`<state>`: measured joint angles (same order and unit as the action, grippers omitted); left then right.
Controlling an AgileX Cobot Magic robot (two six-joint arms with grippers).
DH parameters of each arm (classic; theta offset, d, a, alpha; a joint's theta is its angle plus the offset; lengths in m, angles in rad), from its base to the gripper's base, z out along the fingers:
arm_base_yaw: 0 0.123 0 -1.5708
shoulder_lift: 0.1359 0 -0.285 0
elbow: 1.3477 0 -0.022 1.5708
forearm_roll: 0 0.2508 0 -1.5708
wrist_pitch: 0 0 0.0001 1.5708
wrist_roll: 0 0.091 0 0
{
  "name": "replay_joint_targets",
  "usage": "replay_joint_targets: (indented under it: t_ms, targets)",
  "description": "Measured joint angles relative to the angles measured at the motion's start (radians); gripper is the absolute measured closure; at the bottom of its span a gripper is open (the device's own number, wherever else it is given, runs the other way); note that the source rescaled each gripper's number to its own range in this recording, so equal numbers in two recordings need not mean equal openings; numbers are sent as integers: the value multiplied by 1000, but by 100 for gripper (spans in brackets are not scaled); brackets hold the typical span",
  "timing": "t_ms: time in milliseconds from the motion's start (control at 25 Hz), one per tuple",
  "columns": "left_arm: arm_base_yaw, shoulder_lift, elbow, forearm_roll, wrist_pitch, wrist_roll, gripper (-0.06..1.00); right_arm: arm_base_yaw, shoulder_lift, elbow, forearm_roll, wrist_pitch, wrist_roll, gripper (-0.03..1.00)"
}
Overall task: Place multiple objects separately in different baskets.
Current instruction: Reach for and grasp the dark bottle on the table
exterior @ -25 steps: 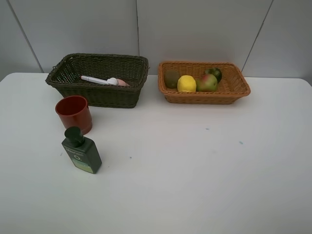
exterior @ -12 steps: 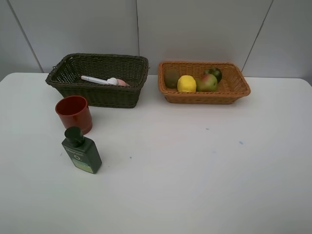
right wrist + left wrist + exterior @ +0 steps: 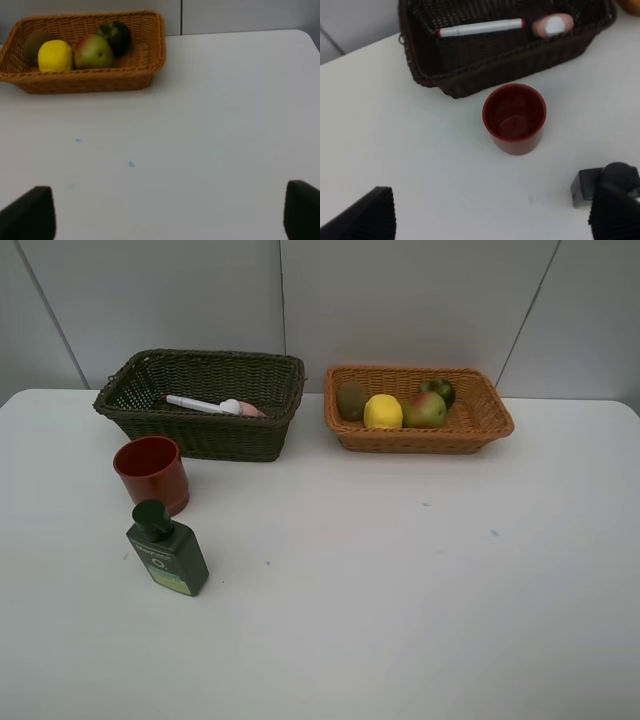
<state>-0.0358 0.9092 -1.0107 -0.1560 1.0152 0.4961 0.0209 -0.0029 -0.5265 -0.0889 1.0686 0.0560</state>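
Nearest me on the left I count one dark green bottle [image 3: 167, 550] standing upright, then one red cup [image 3: 151, 472] upright just beyond it. Farther back sit two baskets: the dark basket [image 3: 200, 435] on the left holds one white marker [image 3: 197, 404] and one pink bottle [image 3: 241, 409]; the orange basket [image 3: 480, 425] on the right holds four fruits, a kiwi [image 3: 351, 400], lemon [image 3: 383, 411], apple [image 3: 425, 409] and dark green fruit [image 3: 438, 391]. The table [image 3: 400, 590] is white, with grey wall panels behind. My left gripper [image 3: 490, 215] and right gripper [image 3: 170, 215] both stand spread wide, holding nothing.
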Motion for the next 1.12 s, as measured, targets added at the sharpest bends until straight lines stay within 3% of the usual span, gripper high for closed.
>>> replay_joint_targets:
  t_ms: [240, 400, 640, 840, 920, 1000, 1120]
  targets:
    - [0, 155, -17, -102, -9, 547, -5, 0, 0, 0, 0, 0, 0, -3]
    - [0, 214, -17, -163, -24, 833, -5, 0, 0, 0, 0, 0, 0, -3]
    - [0, 230, -17, -225, -17, 855, -5, 0, 0, 0, 0, 0, 0, -3]
    - [0, 230, -17, -227, 1, 676, -5, 0, 0, 0, 0, 0, 0, -3]
    - [0, 230, -17, -226, 5, 665, -5, 0, 0, 0, 0, 0, 0, -3]
    - [0, 230, -17, -216, 7, 725, -5, 0, 0, 0, 0, 0, 0, -3]
    - [-10, 230, -17, -193, 7, 906, -5, 0, 0, 0, 0, 0, 0, -3]
